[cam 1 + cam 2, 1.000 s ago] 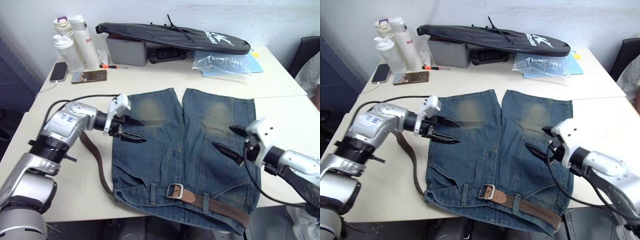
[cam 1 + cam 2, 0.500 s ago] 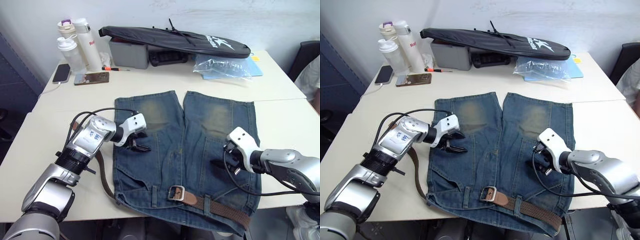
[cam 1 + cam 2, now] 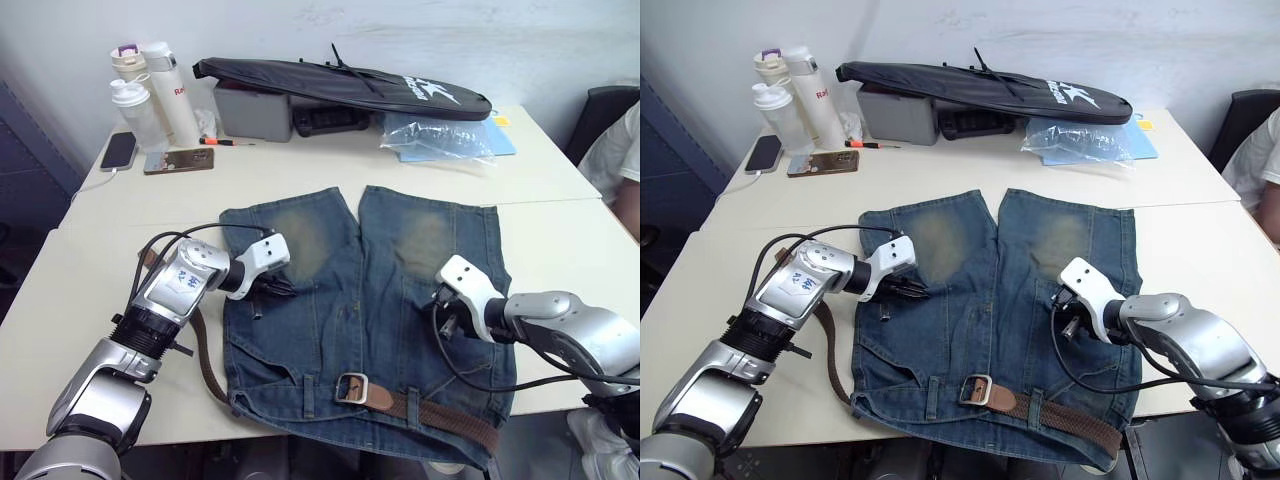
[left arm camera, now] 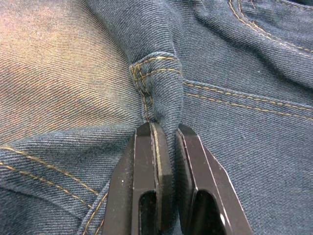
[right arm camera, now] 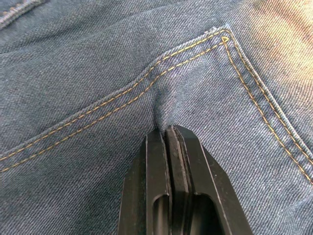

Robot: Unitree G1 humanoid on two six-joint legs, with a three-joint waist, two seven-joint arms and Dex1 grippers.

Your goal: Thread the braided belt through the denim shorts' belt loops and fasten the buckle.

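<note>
what changed: a second ago both end effectors hover apart-fingered above the shorts; now they're both down on the denim with their fingers closed. The whole view has shifted a little too, so that's the camera, not the stuff moving.

left end effector (image 4: 164, 131): fingers pinched onto a raised fold of denim by a pocket corner, on the shorts' leg at about 9 o'clock from the crotch seam.

right end effector (image 5: 168, 131): fingers pressed together on a small pucker of fabric just below a stitched back-pocket corner, around 3 o'clock from the crotch seam.

denim shorts (image 3: 355, 300): lying flat on the surface (image 3: 120, 300), waistband toward the robot at 6 o'clock, leg hems pointing to 12.

braided belt (image 3: 445, 415): runs along the waistband at 6 o'clock under a couple of belt loops (image 3: 411, 406), with the loose tail coming out at the 9 o'clock corner and trailing up beside the left arm.

buckle (image 3: 351, 387): sitting on the waistband near the middle, looks unfastened, the tail is nowhere near it.

what it means: my guess is it's grabbing the shorts to shift or straighten them, not threading yet. Belt still needs to go through more loops and get buckled.

arm pose: left forearm reaches in from 8 o'clock with the wrist angled down; right forearm comes in low from 4 o'clock, tips pointing toward the centre.

background: bottles (image 3: 150, 85), a phone (image 3: 117, 151) and a black bag (image 3: 340, 80) at 12 o'clock, well apart from the action.
</note>
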